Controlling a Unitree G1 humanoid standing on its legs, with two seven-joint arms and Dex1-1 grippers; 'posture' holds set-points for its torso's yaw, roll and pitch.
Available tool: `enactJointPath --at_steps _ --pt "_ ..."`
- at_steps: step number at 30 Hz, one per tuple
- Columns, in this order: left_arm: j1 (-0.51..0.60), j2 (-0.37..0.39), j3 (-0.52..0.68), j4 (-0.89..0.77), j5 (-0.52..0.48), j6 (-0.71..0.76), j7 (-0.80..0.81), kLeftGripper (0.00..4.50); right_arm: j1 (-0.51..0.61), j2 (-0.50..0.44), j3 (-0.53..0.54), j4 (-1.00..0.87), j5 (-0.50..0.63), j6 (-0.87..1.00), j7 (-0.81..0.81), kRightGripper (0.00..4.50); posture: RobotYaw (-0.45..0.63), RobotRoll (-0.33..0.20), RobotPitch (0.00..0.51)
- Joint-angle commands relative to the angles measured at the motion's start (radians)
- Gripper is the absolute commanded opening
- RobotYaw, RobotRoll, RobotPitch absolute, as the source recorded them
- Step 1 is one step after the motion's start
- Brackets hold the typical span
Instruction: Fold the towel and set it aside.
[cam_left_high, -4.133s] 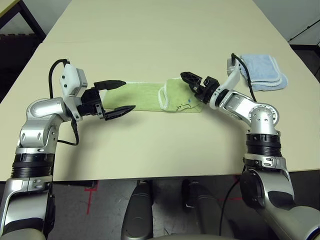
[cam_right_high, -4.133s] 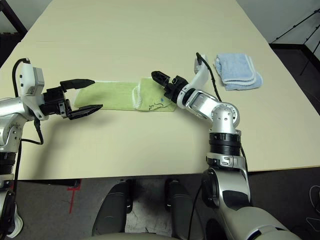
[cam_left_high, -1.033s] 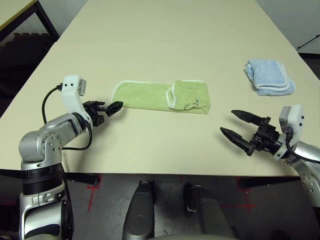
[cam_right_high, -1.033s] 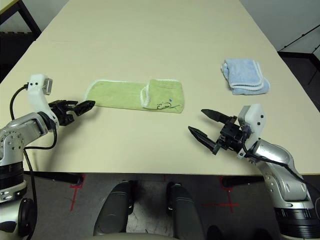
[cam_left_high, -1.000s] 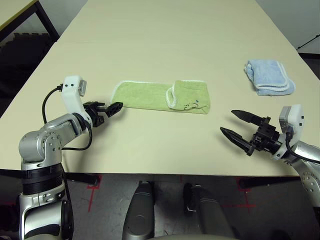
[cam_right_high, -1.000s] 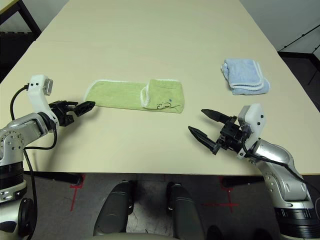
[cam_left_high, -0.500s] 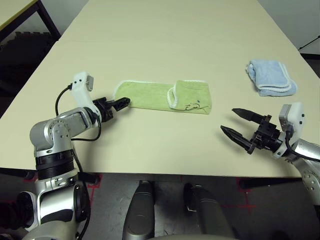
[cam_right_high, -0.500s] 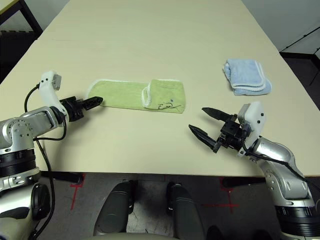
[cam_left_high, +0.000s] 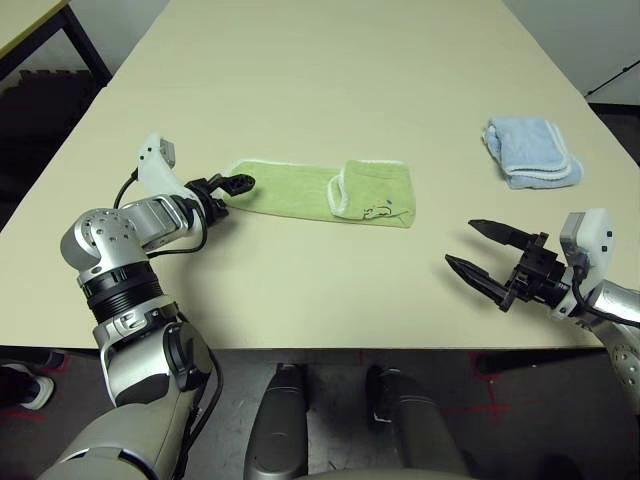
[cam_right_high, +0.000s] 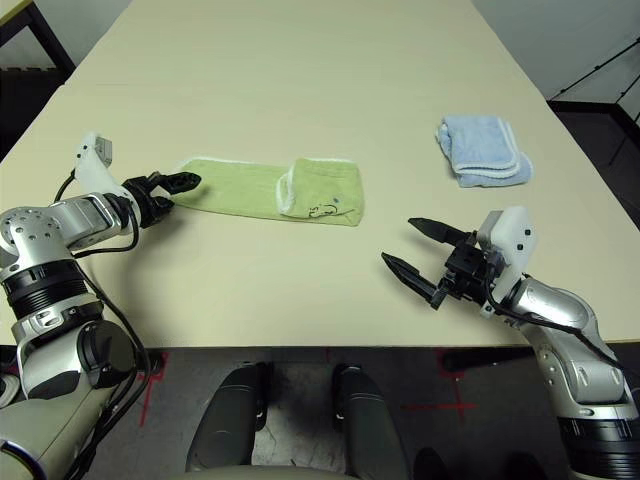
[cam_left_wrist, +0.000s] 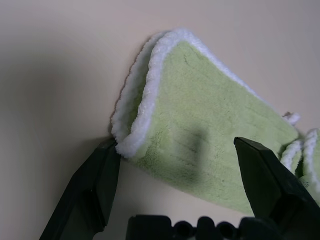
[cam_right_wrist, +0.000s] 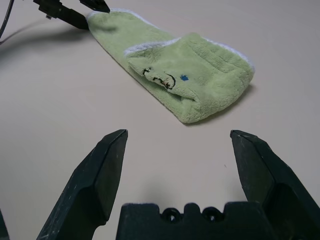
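Note:
The light green towel (cam_left_high: 300, 190) lies on the table as a long strip. Its right end is doubled back on top, with a black handwritten mark (cam_right_wrist: 160, 79) showing there. My left gripper (cam_left_high: 238, 188) is open at the strip's left end. In the left wrist view its two fingers (cam_left_wrist: 95, 185) stand on either side of the white-edged end of the towel (cam_left_wrist: 200, 115), and the left finger touches the corner. My right gripper (cam_left_high: 462, 243) is open and holds nothing. It hovers near the table's front edge, well to the right of the towel (cam_right_wrist: 195, 85) and pointing toward it.
A smaller pale blue folded towel (cam_left_high: 530, 152) rests at the back right of the beige table (cam_left_high: 330, 290). The table's front edge runs nearer to me than both grippers. A dark floor and black table legs show at the far left.
My left gripper has moved down and turned at the towel's left end, which its fingers still straddle. The right arm has moved away from the towel's right end. The camera has shifted slightly.

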Motion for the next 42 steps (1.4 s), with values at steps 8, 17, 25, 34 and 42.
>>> enactJointPath --at_steps 8,17,25,34,42 --pt "-0.003 -0.022 0.003 -0.021 0.087 0.061 0.085 4.50 -0.010 -0.007 -0.011 0.002 -0.013 -0.007 -0.003 4.47 0.15 0.000 0.208" --pt "-0.031 -0.042 -0.014 -0.006 0.137 -0.008 0.117 2.74 0.009 -0.013 -0.024 -0.018 -0.008 -0.001 -0.008 4.50 0.13 0.000 0.211" --pt "-0.060 -0.063 0.024 -0.022 0.156 0.009 0.154 0.02 0.006 -0.016 -0.022 -0.012 -0.008 0.000 -0.009 4.50 0.14 0.000 0.214" --pt "-0.129 -0.113 0.000 -0.106 0.083 0.106 0.074 0.02 -0.009 -0.011 -0.015 0.008 -0.013 -0.005 -0.006 4.50 0.15 0.000 0.212" --pt "-0.158 -0.087 -0.095 -0.165 0.045 0.220 -0.007 0.02 -0.003 -0.014 -0.021 0.012 -0.013 -0.005 -0.005 4.50 0.14 0.000 0.212"
